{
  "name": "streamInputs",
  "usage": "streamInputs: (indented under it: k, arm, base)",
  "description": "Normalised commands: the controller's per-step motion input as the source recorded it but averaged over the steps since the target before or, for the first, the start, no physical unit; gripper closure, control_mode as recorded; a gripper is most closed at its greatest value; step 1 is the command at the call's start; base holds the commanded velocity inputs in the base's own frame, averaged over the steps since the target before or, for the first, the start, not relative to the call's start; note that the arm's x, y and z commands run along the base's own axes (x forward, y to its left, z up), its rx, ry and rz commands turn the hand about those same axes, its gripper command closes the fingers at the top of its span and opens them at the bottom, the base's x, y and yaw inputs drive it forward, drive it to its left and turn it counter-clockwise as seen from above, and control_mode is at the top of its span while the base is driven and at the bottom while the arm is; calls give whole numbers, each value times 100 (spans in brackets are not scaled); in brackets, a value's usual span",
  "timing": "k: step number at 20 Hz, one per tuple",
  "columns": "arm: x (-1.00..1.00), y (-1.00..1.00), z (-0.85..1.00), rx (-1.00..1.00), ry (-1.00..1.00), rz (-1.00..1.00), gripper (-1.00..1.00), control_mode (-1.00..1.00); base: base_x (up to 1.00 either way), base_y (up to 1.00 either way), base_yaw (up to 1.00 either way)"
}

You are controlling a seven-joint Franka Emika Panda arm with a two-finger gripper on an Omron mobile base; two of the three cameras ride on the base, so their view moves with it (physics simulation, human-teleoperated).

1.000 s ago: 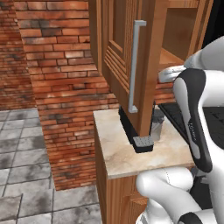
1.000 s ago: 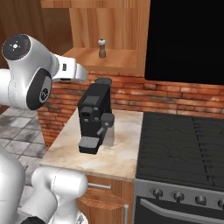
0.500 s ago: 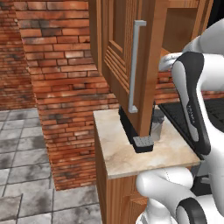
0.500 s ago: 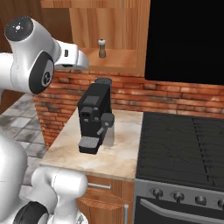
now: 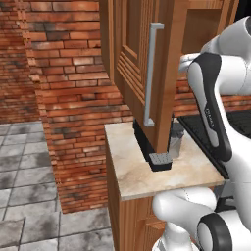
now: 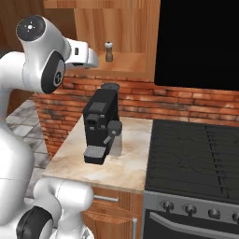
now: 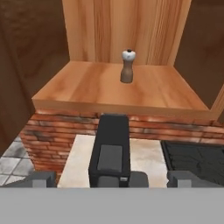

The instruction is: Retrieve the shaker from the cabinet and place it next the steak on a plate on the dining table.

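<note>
The end effector [image 7: 112, 178] has its jaws spread wide apart with nothing between them, its two dark fingertips [image 7: 41, 178] showing low at either side of the hand view. In the right base view the arm's white wrist reaches toward the open cabinet [image 6: 126, 28] from the left, well short of the shelf's contents.

Ahead of the end effector, the shaker [image 7: 127, 66] stands upright toward the far side of the cabinet's wooden shelf [image 7: 87, 89], untouched, its pale cap on top of a brown body. In the right base view the shaker [image 6: 109, 52] sits on that same shelf, just right of the wrist.

Below the shelf runs a red brick wall [image 6: 140, 100]. A black coffee machine [image 6: 100, 125] stands on the marble-topped table [image 6: 126, 158] under the shelf. To its right lies a black stove [image 6: 196, 158] with knobs along the near face.

In the left base view the cabinet door [image 5: 139, 63] hangs open, its grey bar handle [image 5: 152, 73] vertical.
</note>
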Motion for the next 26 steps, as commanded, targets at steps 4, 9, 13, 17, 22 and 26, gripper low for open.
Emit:
streamInputs:
  k: [4, 9, 13, 17, 22, 26]
  arm:
    - [15, -6, 0, 0, -20, 3, -100, -100]
    - [17, -2, 0, 0, -12, 3, -100, -100]
    - [25, 0, 0, 0, 0, 0, -100, -100]
    - [33, 0, 0, 0, 0, 0, -100, -100]
    - [35, -5, 0, 0, -1, 0, -100, -100]
    - [41, 0, 0, 0, 0, 0, -100, -100]
  base:
    - [0, 0, 0]
    - [0, 0, 0]
    - [0, 0, 0]
    - [0, 0, 0]
    - [0, 0, 0]
    - [0, 0, 0]
